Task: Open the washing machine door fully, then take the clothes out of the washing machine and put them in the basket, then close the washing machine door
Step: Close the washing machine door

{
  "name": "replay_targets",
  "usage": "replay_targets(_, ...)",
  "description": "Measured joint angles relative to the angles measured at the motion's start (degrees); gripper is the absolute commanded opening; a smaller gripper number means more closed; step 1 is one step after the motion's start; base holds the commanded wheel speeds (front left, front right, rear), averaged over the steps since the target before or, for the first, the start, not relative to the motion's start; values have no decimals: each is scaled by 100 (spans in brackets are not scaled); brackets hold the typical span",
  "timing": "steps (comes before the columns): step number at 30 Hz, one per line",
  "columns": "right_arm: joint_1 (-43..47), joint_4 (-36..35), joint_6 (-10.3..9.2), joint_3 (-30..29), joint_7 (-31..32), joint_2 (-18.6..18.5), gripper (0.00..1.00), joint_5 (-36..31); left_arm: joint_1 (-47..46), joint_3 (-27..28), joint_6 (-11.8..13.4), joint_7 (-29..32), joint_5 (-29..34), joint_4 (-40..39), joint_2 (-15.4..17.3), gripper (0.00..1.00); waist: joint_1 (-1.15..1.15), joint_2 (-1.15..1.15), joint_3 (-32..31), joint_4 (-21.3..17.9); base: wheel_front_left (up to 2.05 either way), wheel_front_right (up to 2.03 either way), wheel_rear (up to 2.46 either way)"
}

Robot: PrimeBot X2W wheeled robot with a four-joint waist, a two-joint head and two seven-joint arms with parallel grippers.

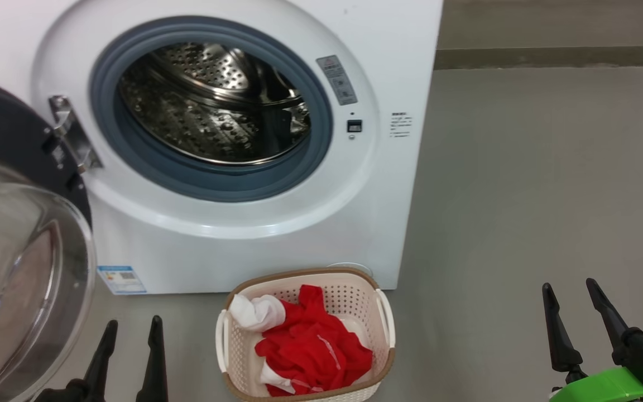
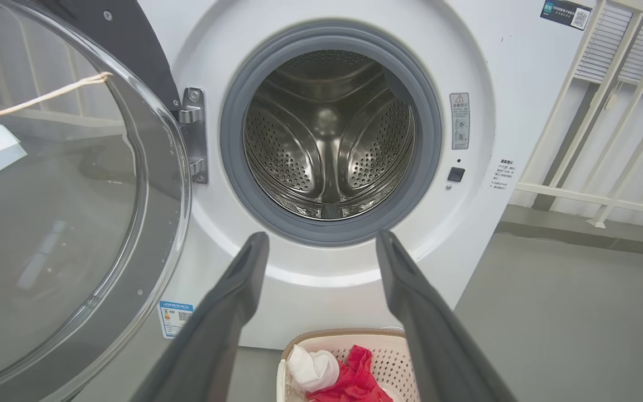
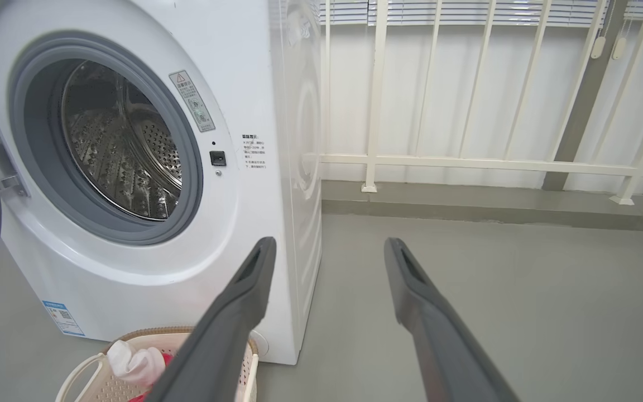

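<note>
On the grey floor point(image 1: 522, 195) in front of the white washing machine point(image 1: 388, 167), the cream basket point(image 1: 305, 273) holds the red-and-white clothes point(image 1: 313, 340), while the washing machine door point(image 1: 3, 128) hangs open at the left and the left gripper point(image 1: 134, 322) and right gripper point(image 1: 569, 285) flank the basket, jaws spread, grasping nothing.

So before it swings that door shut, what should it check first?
1. Drum empty of laundry: ok.
2. Clothes lying inside the basket, nothing over its rim: ok.
3. Rubber ring free of trapped fabric: ok.
4. Left gripper open and empty: ok.
5. Right gripper open and empty, off to the side: ok.
6. Door free to swing past the left gripper: cannot tell.
</note>
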Motion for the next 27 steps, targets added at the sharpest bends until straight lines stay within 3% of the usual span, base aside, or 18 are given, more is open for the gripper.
replay_targets(27,-23,-241,0,170,0,10,100,0,22,-122,345,68,48,-387,15,100,0,0,45,1542,0,0,0)
